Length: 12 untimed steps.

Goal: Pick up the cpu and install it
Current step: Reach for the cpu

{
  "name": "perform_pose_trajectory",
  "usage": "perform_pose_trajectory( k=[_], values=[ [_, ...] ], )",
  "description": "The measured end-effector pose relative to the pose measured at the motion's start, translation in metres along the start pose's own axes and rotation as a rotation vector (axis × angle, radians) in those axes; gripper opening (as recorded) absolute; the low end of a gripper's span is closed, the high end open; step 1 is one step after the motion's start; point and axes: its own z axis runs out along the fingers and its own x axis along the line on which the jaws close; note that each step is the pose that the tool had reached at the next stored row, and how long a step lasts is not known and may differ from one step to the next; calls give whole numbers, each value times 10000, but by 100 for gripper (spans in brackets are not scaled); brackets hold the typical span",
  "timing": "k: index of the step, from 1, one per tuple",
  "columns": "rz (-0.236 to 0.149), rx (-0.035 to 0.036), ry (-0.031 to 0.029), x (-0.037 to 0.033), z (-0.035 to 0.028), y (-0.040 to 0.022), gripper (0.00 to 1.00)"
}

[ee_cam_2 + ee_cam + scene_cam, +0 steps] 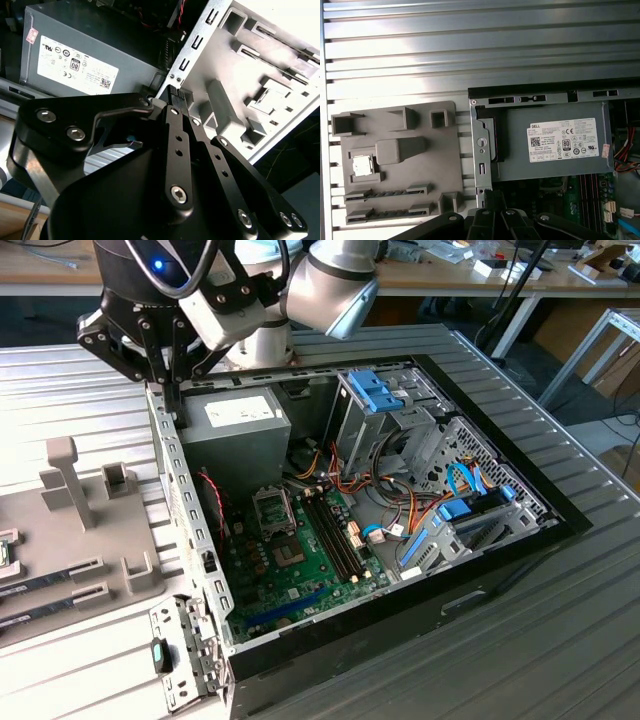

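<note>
One arm is working here, and its claw (170, 398) is hanging over the rim of the open computer case (190, 520), above the corner where the power supply (235, 425) is sitting. In both wrist views its black links are running together into one dark tip, so the fingers are looking pressed together, or very nearly so, and they are gripping nothing. Whether the tip is touching the case rim, I cannot tell.

The cpu (362, 165) is not being carried. In the first wrist view it is lying flat, silvery plate up, in a square pocket of the gray holder (420, 170), which is resting on the ribbed bench (470, 40) just beside the case. The pocket's raised walls are probably keeping the chip from sliding and squaring it up, so that a claw can come down on it the same way every time. Two memory sticks (385, 192) are sitting in long slots of the same holder, near the chip. The claw is hovering well apart from the chip, closer to the case wall.

Inside the case the green motherboard (300, 575) is lying flat on the bottom, and its socket (273, 508) is showing a dark frame with no silvery plate in it. Judging by that, the pickup is not yet done.
</note>
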Motion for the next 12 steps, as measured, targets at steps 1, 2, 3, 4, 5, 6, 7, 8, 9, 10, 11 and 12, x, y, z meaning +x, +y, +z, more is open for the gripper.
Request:
perform_pose_trajectory(
  k=[1,2,3,4,5,6,7,8,9,10,11,12],
  values=[
    [-1,0,-1,2,2,-1,11],
    [0,0,0,2,2,-1,11],
    [1,-1,-1,3,3,-2,11],
    [1,-1,-1,3,3,-2,11],
    [0,0,0,3,2,-2,11],
    [-1,0,0,3,2,-2,11],
    [-1,0,0,3,2,-2,11],
    [-1,0,0,11,3,-3,11],
    [0,0,0,12,54,-6,11],
    [0,0,0,12,55,-6,11],
    [0,0,0,12,56,-6,11],
    [0,0,0,12,58,-6,11]
  ],
)
